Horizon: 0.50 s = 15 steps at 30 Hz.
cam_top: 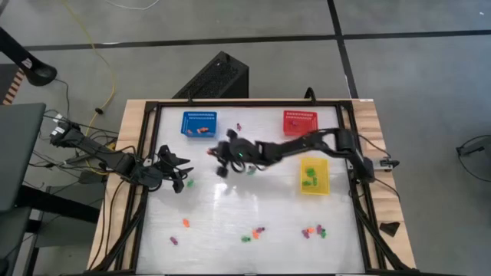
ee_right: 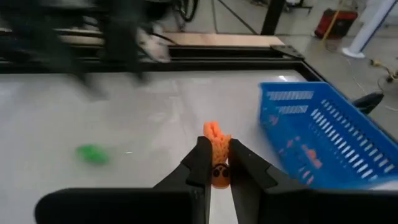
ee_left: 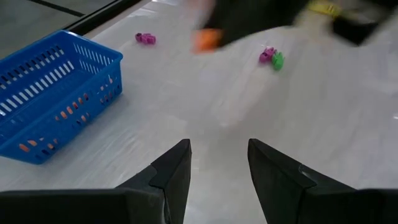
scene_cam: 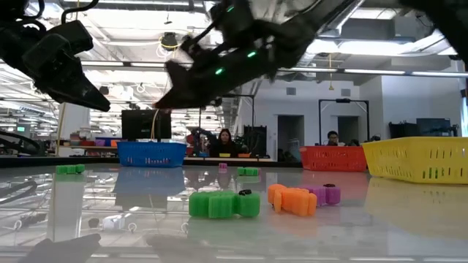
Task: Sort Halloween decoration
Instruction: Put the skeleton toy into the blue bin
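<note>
My right gripper (cam_top: 219, 157) reaches across the table's middle, short of the blue basket (cam_top: 199, 123), and is shut on an orange trinket (ee_right: 217, 163). The blue basket (ee_right: 323, 138) holds orange pieces. My left gripper (ee_left: 217, 148) is open above bare table near the left side (cam_top: 178, 176), and a green trinket (cam_top: 190, 182) lies beside it. Several orange, purple and green trinkets lie along the near edge (cam_top: 259, 231), with more in the low view (scene_cam: 223, 204). A purple one (cam_top: 238, 126) sits between the blue and red baskets. My right gripper pinches the orange trinket between its two fingers (ee_right: 200, 160), and the trinket's end (ee_right: 213, 132) sticks out past the fingertips. The trinket is lifted clear of the table, and the fingers lie along it.
A red basket (cam_top: 299, 121) stands at the far right and a yellow basket (cam_top: 314, 175) with green pieces at the right side. A black frame edges the white table (cam_top: 230, 207). People sit in the room beyond (scene_cam: 221, 140). The table's middle has bare room.
</note>
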Available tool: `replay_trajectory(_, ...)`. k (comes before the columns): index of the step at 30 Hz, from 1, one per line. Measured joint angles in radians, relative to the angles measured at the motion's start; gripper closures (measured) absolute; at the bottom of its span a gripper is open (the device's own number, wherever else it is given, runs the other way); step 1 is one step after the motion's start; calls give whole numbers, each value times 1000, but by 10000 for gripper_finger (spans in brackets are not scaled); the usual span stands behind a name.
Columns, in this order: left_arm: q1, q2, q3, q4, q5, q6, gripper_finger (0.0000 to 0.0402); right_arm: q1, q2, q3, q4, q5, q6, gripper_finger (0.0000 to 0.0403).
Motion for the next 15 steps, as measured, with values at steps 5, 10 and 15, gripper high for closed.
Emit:
replay_trajectory(5,0,0,0,2,30,-3,254,-106,146,253,-161,-63,-2,334)
replay_trajectory(10,0,0,0,2,34,-1,254,-180,249,433,-292,-66,14,334)
replay_trajectory(15,0,0,0,3,34,1,254,-215,313,528,-341,-74,86,325)
